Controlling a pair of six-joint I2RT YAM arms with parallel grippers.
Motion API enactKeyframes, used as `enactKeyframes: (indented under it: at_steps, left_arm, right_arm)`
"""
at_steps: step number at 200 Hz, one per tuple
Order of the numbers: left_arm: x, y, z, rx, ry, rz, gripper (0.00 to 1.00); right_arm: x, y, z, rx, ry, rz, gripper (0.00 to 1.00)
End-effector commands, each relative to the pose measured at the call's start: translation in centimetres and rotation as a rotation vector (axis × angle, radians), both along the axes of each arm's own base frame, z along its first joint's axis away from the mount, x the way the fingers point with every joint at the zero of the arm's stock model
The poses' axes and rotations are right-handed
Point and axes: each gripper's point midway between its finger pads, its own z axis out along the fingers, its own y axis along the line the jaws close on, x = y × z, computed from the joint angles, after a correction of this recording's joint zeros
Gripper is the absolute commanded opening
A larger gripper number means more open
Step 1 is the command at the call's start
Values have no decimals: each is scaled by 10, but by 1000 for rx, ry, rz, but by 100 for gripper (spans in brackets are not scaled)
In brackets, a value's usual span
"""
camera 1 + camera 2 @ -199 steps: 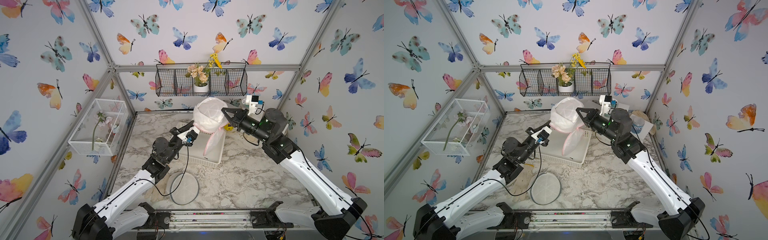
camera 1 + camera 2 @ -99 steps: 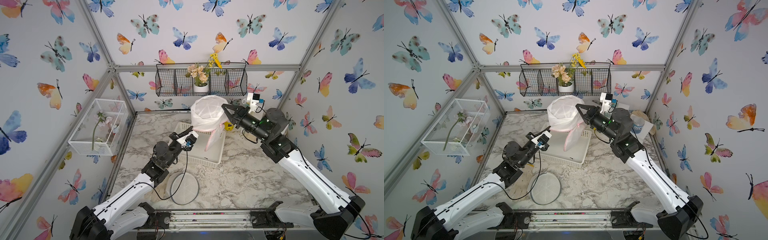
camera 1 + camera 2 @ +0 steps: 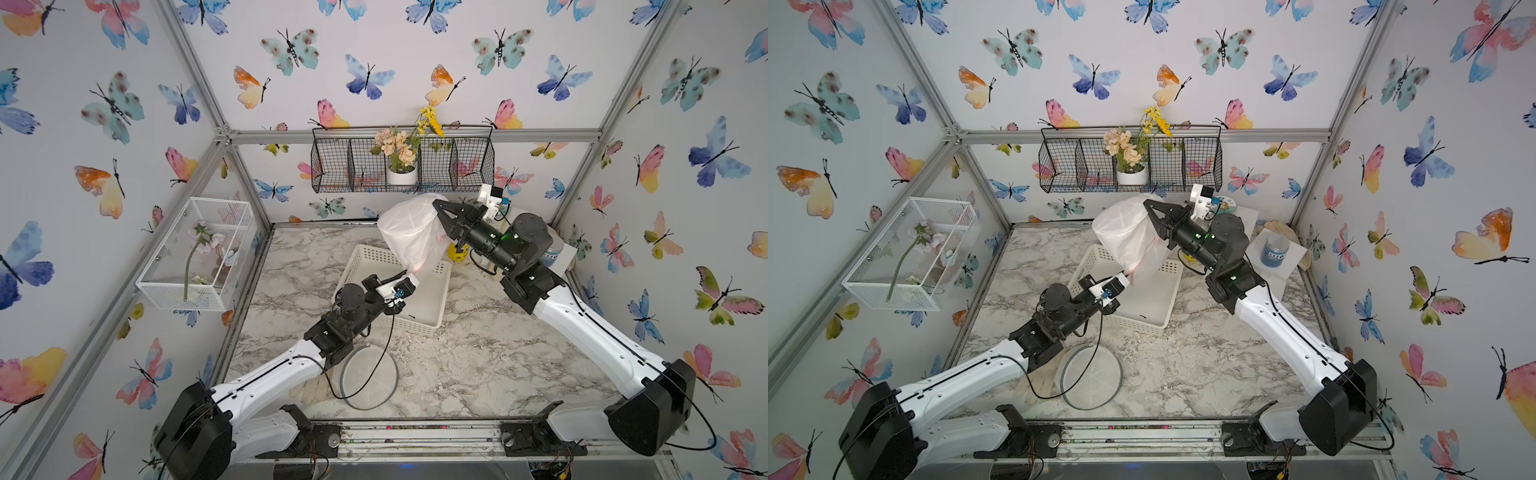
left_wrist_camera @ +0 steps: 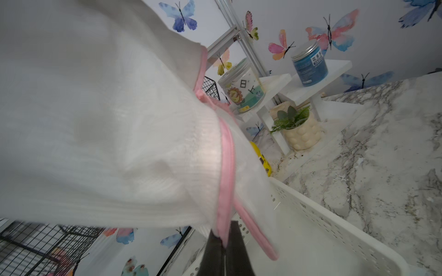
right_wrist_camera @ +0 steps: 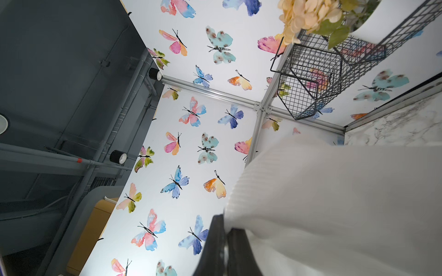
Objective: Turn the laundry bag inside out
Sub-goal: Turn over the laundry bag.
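The laundry bag (image 3: 409,232) (image 3: 1125,232) is a white mesh sack with pink trim, stretched in the air above the white basket in both top views. My right gripper (image 3: 435,203) (image 3: 1147,203) is shut on its upper edge, where white mesh (image 5: 334,203) is pinched between the dark fingers (image 5: 216,239). My left gripper (image 3: 409,272) (image 3: 1126,275) is shut on the bag's low end, lower and nearer the front. In the left wrist view the pink hem (image 4: 226,167) runs down into the closed fingers (image 4: 239,248), and a pink loop (image 4: 258,236) hangs beside them.
A white perforated basket (image 3: 432,305) sits on the marble table under the bag. A round mesh lid (image 3: 368,376) lies near the front. The back wall carries a black wire shelf (image 3: 353,166) with a flower pot. Jars on white steps (image 3: 1274,249) stand at the back right; a wire cage (image 3: 199,253) hangs left.
The right gripper has carried the bag's top back and slightly left. The left gripper has pulled the lower end forward and down, so the bag has gone from a round bundle to a stretched cone.
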Motion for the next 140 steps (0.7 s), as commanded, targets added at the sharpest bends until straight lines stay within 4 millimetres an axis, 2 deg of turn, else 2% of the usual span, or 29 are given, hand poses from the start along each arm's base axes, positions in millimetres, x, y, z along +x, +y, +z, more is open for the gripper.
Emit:
enactKeyframes:
  at_steps: [1, 16, 52, 75, 90, 111, 140]
  left_arm:
    - [-16, -28, -7, 21, 34, -124, 0]
    - [-15, -26, 0, -9, 35, -106, 0]
    - [-13, 9, 40, -97, -48, 19, 29]
    - [-13, 37, 51, -110, -58, 87, 40]
    - [-15, 48, 48, -91, -34, 104, 46]
    - [-19, 51, 43, -57, -24, 97, 48]
    - [-23, 39, 60, -61, -83, 38, 55]
  right_arm:
    - [-10, -7, 24, 69, -68, 16, 2]
    - [-9, -9, 17, 38, -59, -8, 3]
    - [-2, -17, -14, -130, -24, -91, 2]
    - [0, -24, -33, -216, 5, -133, 2]
    - [2, -28, -41, -246, 22, -150, 2]
    - [3, -31, -45, -257, 35, -156, 2]
    - [3, -32, -44, -262, 38, -157, 2]
